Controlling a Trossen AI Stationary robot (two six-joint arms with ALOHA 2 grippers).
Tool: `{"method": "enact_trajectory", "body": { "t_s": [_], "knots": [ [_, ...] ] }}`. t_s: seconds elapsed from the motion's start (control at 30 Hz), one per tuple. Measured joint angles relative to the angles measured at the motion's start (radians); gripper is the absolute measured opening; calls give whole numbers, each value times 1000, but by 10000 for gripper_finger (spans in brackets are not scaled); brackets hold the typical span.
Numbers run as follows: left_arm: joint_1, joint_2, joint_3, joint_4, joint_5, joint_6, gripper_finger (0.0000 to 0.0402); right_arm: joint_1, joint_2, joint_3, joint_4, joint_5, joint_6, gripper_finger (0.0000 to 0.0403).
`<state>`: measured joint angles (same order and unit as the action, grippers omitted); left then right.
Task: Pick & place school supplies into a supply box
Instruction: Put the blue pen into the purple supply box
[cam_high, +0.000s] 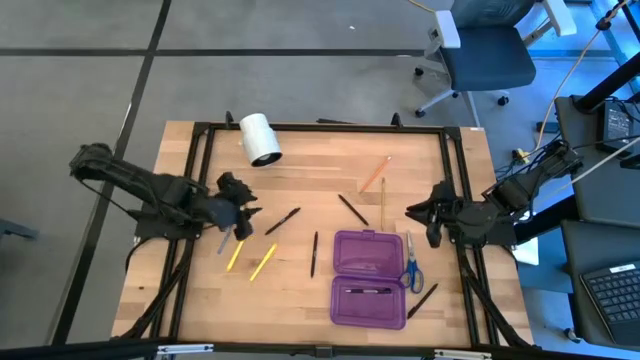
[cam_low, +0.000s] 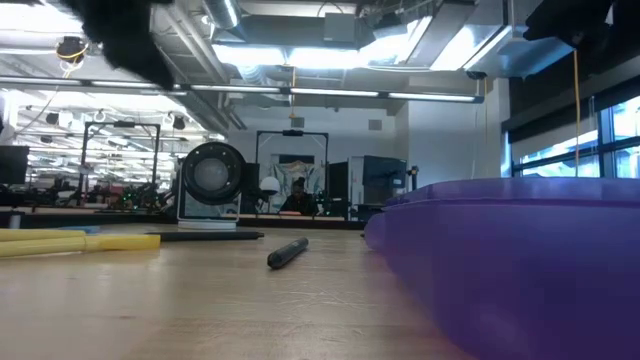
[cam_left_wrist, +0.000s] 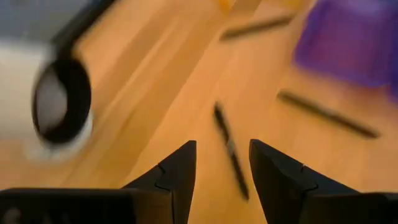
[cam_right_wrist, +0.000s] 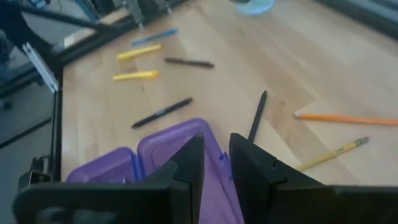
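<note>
Left end effector (cam_left_wrist: 222, 171) open, empty; black pen (cam_left_wrist: 230, 149) lies just ahead.

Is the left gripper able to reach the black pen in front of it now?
Probably yes. The left gripper is open and empty, the black pen lies on bare table straight ahead of it, and nothing stands between them.

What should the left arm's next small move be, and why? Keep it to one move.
Probably ease the left gripper forward and down over the black pen. Its fingers are open and empty, and the pen lies on the table just ahead, lined up with the gap between them. The supply box lies open nearby. The right gripper waits near the table's right edge.
</note>
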<state>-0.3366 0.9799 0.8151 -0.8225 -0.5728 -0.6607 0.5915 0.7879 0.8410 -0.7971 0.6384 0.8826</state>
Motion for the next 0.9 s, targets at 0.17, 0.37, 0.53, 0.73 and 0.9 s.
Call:
{"method": "enact_trajectory", "body": {
  "t_s": [0.17,0.37,0.53,0.73,0.9],
  "knots": [
    [36,158,1,-210,51,-288,143,0,18,0,0,-41,1,81],
    [102,284,1,-346,172,-527,143,0,15,0,0,-39,-34,80],
    [144,342,1,-345,247,-577,143,0,15,0,0,-38,-99,80],
    [180,392,1,-321,297,-600,143,0,15,0,2,-54,-135,80],
    [216,397,1,-278,362,-535,143,0,15,0,2,-108,-134,80]
  ]
}}
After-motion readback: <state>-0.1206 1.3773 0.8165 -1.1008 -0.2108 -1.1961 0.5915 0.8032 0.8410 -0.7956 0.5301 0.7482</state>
